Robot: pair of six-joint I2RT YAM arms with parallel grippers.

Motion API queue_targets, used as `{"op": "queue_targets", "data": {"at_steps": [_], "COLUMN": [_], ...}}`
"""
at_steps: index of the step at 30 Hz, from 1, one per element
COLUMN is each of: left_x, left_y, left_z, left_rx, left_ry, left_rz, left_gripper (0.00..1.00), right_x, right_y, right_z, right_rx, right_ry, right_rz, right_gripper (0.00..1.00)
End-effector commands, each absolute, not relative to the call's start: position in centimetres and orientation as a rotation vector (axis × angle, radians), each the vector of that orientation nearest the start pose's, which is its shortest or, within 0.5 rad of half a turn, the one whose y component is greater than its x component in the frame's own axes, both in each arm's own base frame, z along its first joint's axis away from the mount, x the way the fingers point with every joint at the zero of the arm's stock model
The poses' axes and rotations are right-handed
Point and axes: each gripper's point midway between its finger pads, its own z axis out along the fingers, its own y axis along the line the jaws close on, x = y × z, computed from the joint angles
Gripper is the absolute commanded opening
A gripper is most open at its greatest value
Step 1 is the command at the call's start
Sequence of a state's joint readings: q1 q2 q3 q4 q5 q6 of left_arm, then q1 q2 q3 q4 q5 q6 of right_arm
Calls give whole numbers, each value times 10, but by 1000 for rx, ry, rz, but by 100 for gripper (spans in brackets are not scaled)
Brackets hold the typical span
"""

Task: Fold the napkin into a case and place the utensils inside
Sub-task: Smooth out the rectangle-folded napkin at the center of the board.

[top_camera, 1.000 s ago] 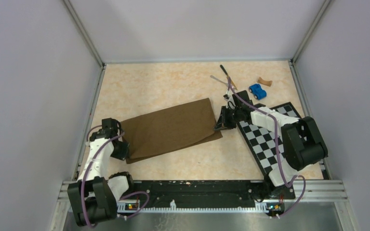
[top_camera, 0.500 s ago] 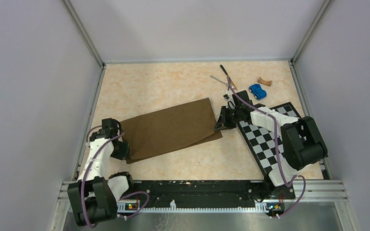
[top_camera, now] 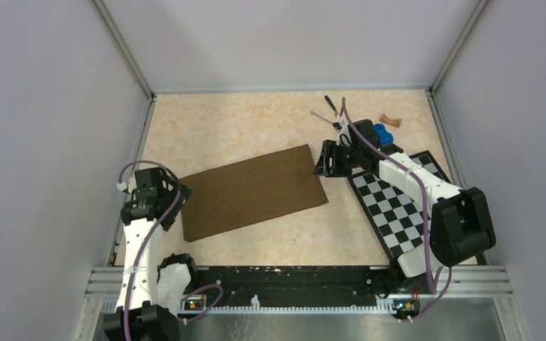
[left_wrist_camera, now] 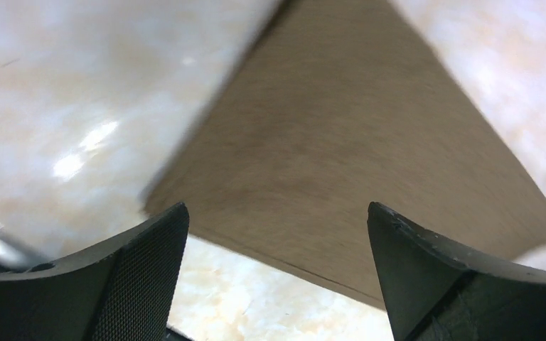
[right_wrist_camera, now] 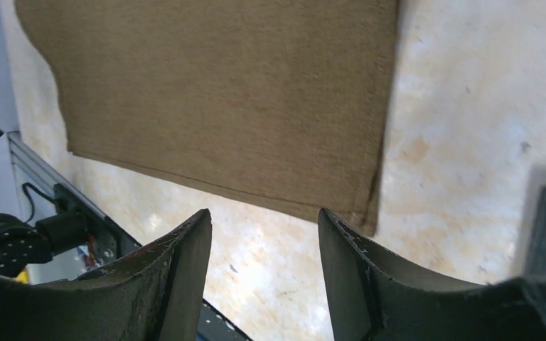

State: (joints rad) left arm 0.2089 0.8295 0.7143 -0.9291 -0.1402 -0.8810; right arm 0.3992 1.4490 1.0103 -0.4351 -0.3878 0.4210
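Napkin (top_camera: 254, 192) first: a second ago I had both ends pinched, and now I have let go, so the dark brown cloth lies on its own as a flat folded rectangle, slanting across the middle of the table (top_camera: 242, 128) with its edges lined up. My left gripper (left_wrist_camera: 277, 220) has lifted off the near-left end and its jaws stand wide apart over that corner, holding nothing. My right gripper (right_wrist_camera: 263, 217) has drawn back from the far-right end, jaws parted and empty, with the stitched hem just below them. I judge this fold finished, but the cloth is still too broad for a case, so another fold should come before anything goes inside. The knife (top_camera: 330, 105) and fork (top_camera: 320, 116) lie crossed at the far side, well apart from the cloth, near a blue toy car (top_camera: 382, 131). The tabletop is pale marbled beige, with a checkered board (top_camera: 398, 206) under my right arm and plain light walls on three sides.
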Motion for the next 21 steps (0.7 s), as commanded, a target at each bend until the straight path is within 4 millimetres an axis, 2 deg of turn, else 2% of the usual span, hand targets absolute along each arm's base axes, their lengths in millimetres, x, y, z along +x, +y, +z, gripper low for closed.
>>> {"op": "queue_targets", "data": {"at_steps": [1,3,7,10,13,18,21], "left_x": [258,272,295,305,309,309,318], "left_y": [-13,-25,-24,-28,-32,-27,-26], "left_z": [140,135,105,79,54,22,12], "left_rx": [-842,-774,-785,-830,-838,-888,-888], "left_ry": [2193,2208,2300,2367,2378,2431,2448], "left_rz": [-494,-596,-624,-673,-704,-660,-659], "left_gripper": [99,99,99,99,99,99,99], "right_x": [305,308,308,298,281,269,269], "right_y": [257,264,259,248,232,215,218], "right_z": [129,119,86,55,32,28,31], "right_rx": [-201,-189,-181,-121,-47,38,80], "right_ry": [2459,2461,2503,2569,2619,2596,2564], "right_rz": [1110,1157,1110,1049,968,882,908], "right_gripper": [56,56,56,55,54,54,53]}}
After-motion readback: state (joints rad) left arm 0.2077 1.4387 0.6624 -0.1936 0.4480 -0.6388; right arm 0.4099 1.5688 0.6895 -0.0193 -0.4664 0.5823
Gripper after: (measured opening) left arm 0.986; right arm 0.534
